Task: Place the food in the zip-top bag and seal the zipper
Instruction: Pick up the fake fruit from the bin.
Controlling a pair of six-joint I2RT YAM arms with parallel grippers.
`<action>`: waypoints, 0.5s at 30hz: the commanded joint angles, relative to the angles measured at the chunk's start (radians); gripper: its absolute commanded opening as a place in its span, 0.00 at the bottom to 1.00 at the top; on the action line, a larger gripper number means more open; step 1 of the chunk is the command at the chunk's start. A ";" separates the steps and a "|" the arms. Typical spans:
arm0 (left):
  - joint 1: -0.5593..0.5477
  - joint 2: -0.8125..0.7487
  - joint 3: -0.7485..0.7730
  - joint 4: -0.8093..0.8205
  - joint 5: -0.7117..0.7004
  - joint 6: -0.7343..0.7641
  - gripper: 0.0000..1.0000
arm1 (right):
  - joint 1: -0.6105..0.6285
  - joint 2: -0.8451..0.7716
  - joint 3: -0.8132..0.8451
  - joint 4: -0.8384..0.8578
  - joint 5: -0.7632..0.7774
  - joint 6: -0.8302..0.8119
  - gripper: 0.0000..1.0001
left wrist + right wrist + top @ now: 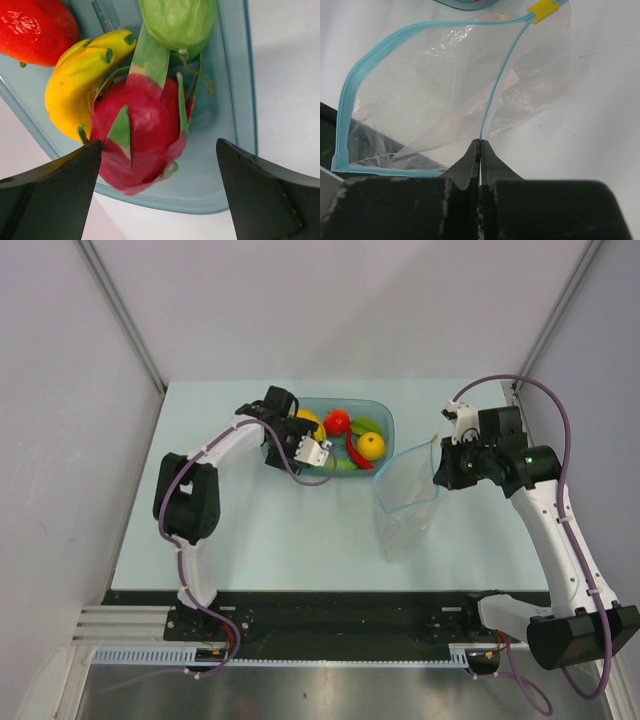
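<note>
Left gripper, jaws wide, is hovering over the pink, green-scaled toy dragon fruit in the far translucent blue-green tray. It is best closing squarely across the fruit's middle. Right gripper is pinching the clear floppy zip-top bag open, on the right.

arms: white links; black joints | cables: purple; looped | fingers: black; wedge-shaped

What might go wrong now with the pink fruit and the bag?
The left jaws stand open at the rounded dragon fruit, which lies beside the banana; it may slip or nudge that. The right jaws pinch only a thin edge of the bag, so the floppy mouth might sag or pull free.
</note>
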 commanded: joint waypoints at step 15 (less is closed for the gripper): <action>-0.039 0.205 0.162 0.021 -0.146 0.157 0.90 | 0.006 0.027 0.063 0.024 -0.009 -0.018 0.00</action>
